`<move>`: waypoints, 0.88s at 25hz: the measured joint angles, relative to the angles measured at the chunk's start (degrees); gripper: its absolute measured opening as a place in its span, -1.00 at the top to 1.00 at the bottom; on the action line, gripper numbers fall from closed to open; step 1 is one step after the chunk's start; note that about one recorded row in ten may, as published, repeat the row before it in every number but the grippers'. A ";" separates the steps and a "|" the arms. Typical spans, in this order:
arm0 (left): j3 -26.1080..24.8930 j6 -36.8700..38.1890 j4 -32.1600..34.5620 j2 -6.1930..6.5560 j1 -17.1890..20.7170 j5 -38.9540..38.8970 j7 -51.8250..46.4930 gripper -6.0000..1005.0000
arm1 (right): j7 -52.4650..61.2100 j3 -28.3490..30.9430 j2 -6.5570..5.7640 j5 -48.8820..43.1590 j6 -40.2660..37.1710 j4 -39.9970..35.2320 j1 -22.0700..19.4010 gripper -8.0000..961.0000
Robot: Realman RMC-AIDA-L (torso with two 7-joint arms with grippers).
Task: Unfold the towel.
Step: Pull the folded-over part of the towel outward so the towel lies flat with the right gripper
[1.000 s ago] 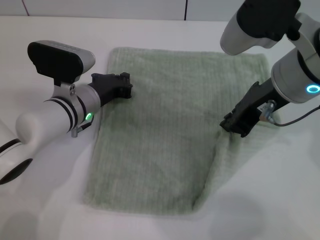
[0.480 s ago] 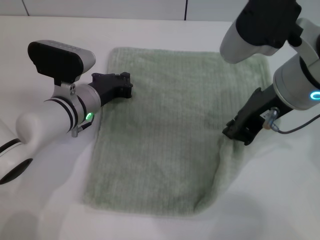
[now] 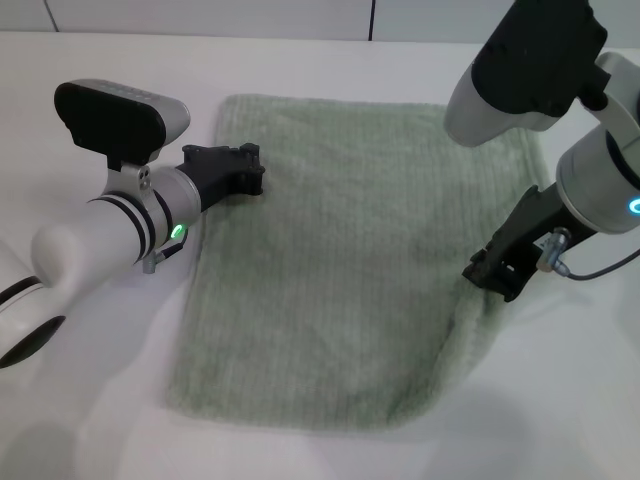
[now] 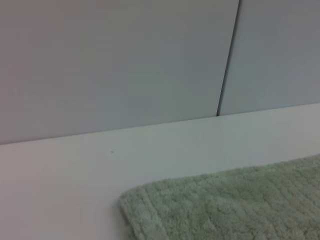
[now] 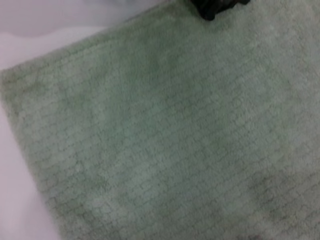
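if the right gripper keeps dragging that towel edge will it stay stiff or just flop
Probably flop: the towel already curls and sags under the right gripper. Its plush ribbed pile likely grips the table, so it may bunch rather than slide.

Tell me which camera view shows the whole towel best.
The head view: it shows nearly the whole towel on the table, with the left gripper at its left edge and the right gripper at its right edge. The right wrist view shows only a close patch, the left wrist view only one corner.
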 joint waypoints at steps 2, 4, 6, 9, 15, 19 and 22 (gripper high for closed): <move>-0.01 0.00 0.00 0.00 -0.04 0.00 0.03 0.99 | 0.56 -1.00 -0.01 -0.07 0.20 1.15 -0.32 0.87; -0.01 0.00 0.00 0.00 -0.04 0.00 0.03 0.99 | 0.83 -1.32 -0.03 -0.13 0.39 1.43 -0.37 0.87; -0.01 0.00 0.00 0.00 -0.05 0.00 0.03 0.99 | 1.25 -1.78 -0.06 -0.26 0.71 1.74 -0.47 0.87; -0.01 0.00 -0.06 0.00 -0.06 0.00 0.05 0.99 | 1.80 -2.44 -0.13 -0.96 0.95 2.22 -0.73 0.87; -0.01 0.00 -0.28 0.00 -0.19 0.00 0.08 0.99 | 1.90 -3.34 -0.12 -1.52 1.45 3.89 -2.13 0.87; -0.01 0.00 -0.31 0.00 -0.26 0.00 0.08 0.99 | 1.91 -4.28 -0.10 -1.53 1.62 4.98 -3.27 0.87; -0.01 -0.20 -0.27 0.04 -0.31 0.00 0.08 0.99 | 1.91 -5.14 -0.09 -1.67 1.77 5.38 -4.10 0.87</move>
